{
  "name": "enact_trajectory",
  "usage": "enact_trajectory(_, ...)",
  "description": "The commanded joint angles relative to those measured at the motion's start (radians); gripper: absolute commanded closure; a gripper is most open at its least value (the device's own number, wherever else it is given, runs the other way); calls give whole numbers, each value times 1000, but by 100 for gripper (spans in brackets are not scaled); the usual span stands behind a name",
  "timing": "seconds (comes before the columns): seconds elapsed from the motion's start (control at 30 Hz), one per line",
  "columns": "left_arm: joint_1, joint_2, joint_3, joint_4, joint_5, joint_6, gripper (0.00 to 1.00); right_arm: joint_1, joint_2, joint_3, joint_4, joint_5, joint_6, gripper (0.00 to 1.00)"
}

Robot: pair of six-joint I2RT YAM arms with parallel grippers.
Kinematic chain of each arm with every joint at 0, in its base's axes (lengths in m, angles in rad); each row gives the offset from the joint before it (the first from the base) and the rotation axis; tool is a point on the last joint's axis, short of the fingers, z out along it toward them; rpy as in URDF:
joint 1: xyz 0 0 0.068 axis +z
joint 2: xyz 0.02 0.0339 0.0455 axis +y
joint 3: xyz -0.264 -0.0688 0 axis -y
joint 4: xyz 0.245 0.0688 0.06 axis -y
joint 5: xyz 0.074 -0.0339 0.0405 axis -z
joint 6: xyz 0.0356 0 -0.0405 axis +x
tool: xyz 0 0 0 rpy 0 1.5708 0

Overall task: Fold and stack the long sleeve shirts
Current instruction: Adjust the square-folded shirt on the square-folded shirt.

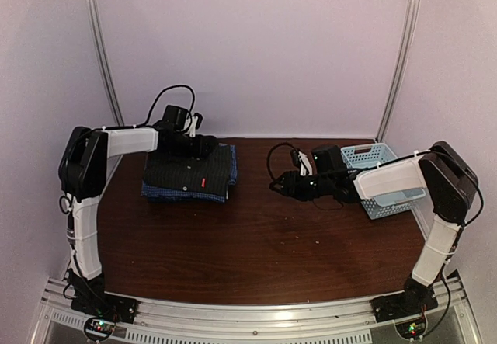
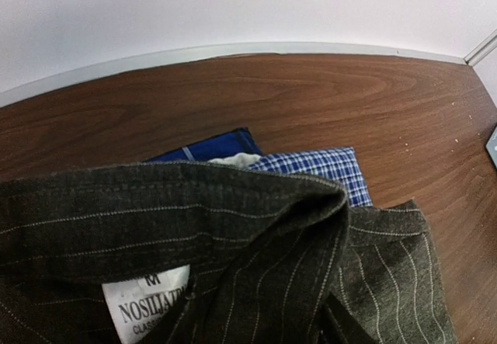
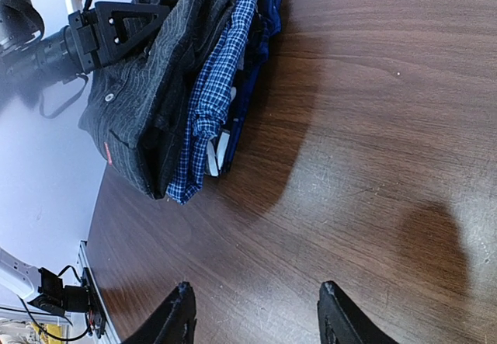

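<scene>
**Top view.** The black pinstriped shirt point(image 1: 190, 169) is lying folded on the blue checked shirt point(image 1: 185, 195). The stack is sitting at about 10 o'clock on the counter point(image 1: 256, 243), near its far left corner. A small red tag point(image 1: 203, 181) is showing on the black shirt's near half.

**Left arm.** The left tool point(image 1: 194, 144) is resting at the stack's 12 o'clock edge, over the black collar. That collar and a white neck label point(image 2: 144, 307) are filling its wrist view. Whether the jaws are clamping the cloth or standing free of it cannot be told.

**Right arm.** The right tool point(image 3: 256, 313) is hovering over bare wood near the counter's centre, at 3 o'clock from the stack and well apart from it. Its fingers are standing apart with nothing between them.

**Surroundings.** A light blue basket point(image 1: 365, 156) is sitting at the counter's 2 o'clock edge.
</scene>
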Motion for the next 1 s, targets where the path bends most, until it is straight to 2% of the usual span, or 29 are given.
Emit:
enact_trajectory(0.0,15,-81,12,-5,-81,18,48,-1,-35,-23,2,6,-7,45)
enact_trajectory(0.17,42,-161,-10,36,-32,4,46,-1,-82,-53,-18,22,-16,45)
enact_trajectory(0.37,73,-284,-116,90,21,-30,38,-1,-148,-78,-68,55,-41,44)
enact_trajectory(0.57,135,-391,-321,130,105,-104,37,-3,-244,-71,-207,143,-107,40)
enact_trajectory(0.67,155,-438,-437,171,134,-115,36,-4,-305,-65,-308,225,-150,35)
enact_trajectory(0.77,164,-471,-535,226,129,-108,36,-9,-373,-67,-392,301,-184,23)
enact_trajectory(0.9,175,-464,-603,257,105,-115,36,-18,-456,-73,-468,368,-210,12)
enact_trajectory(0.97,179,-452,-641,274,101,-121,36,-25,-493,-78,-496,393,-216,10)
